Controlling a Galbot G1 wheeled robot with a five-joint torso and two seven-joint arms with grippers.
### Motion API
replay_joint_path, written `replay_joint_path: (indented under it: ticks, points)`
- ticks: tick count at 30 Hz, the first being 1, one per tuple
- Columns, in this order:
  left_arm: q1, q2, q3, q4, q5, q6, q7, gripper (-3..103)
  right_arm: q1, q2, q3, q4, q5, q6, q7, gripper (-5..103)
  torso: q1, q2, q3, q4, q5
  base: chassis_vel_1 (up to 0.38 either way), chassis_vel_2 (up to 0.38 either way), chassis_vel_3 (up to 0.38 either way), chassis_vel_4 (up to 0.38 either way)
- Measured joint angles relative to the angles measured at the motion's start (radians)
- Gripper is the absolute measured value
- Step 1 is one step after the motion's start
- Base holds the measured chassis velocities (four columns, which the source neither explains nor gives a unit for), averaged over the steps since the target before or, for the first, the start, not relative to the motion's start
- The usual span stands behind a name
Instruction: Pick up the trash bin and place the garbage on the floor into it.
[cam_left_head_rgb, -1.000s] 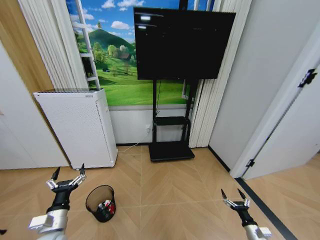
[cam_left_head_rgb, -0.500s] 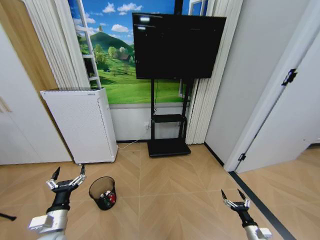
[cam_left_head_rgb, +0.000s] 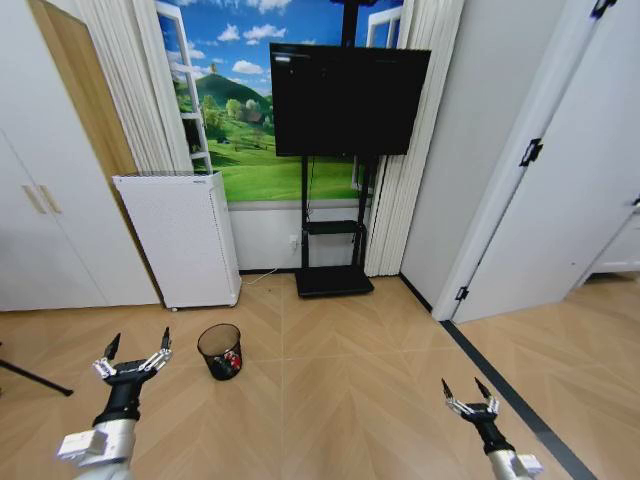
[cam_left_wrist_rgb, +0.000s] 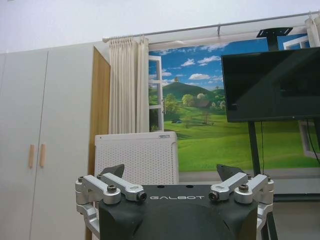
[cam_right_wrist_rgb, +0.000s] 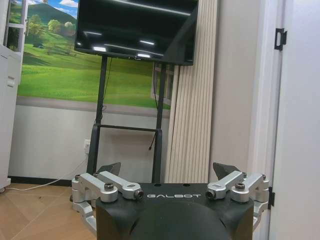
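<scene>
head view: bin (cam_left_head_rgb: 220, 351) holding red litter, left of centre; left gripper (cam_left_head_rgb: 134, 353) and right gripper (cam_left_head_rgb: 468, 396) released, empty. risk: clipping the bin tips it.

The head view looks forward and down from well back toward the television (cam_left_head_rgb: 345, 97), which both wrist views face level from low down.

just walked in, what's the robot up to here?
Nothing is being held right now. The trash bin stands on the wood floor in front of the white appliance, with red-and-white garbage already inside it. The left gripper and the right gripper are both open and empty, raised low in front of the robot and well short of the bin. The TV is off.
</scene>
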Motion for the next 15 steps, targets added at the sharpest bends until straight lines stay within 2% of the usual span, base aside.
replay_joint_path:
  ticks: [1,3,4,6,7,8,12,15]
  points:
    - [-0.001,0.0,0.0,0.0,0.0,0.0,0.0,100,0.002,0.0,-0.001,-0.003,0.002,0.002,-0.001,100,0.0,0.0,0.0,-0.0002,0.0023,0.444,-0.265,-0.463,0.258]
    - [-0.002,0.0,0.001,0.001,0.0,0.0,0.0,100,0.004,0.0,-0.004,-0.007,0.008,0.007,-0.002,100,0.0,0.0,0.0,-0.0001,0.0023,0.465,-0.265,-0.463,0.243]
    - [-0.003,0.0,0.001,0.002,0.0,0.0,0.0,100,0.008,0.0,-0.008,-0.012,0.017,0.019,-0.006,100,0.0,0.0,0.0,0.0001,0.0,0.465,-0.256,-0.448,0.243]
    - [-0.003,-0.001,0.002,0.003,0.0,0.0,0.001,100,0.013,0.001,-0.011,-0.017,0.026,0.032,-0.01,100,0.0,0.0,0.0,0.0001,-0.0002,0.473,-0.256,-0.483,0.191]
    - [-0.004,0.0,0.003,0.004,0.0,0.0,0.0,100,0.015,0.003,-0.017,-0.019,0.032,0.04,-0.013,100,0.0,0.0,0.0,0.0002,0.002,0.425,-0.172,-0.483,0.159]
    - [-0.005,0.0,0.003,0.006,0.0,0.0,0.0,100,0.017,0.004,-0.019,-0.019,0.035,0.043,-0.015,100,0.0,0.0,0.0,0.0001,0.0009,0.321,-0.1,-0.392,0.159]
    - [-0.007,0.0,0.004,0.008,0.001,0.0,0.0,100,0.023,0.004,-0.019,-0.021,0.035,0.045,-0.014,100,-0.001,0.0,0.0,0.0003,0.0009,0.138,-0.056,-0.179,0.081]
    - [-0.009,0.0,0.005,0.011,0.002,0.0,0.0,100,0.022,0.002,-0.017,-0.021,0.025,0.034,-0.011,100,0.0,0.0,0.0,0.0005,0.0008,0.039,0.005,0.001,0.017]
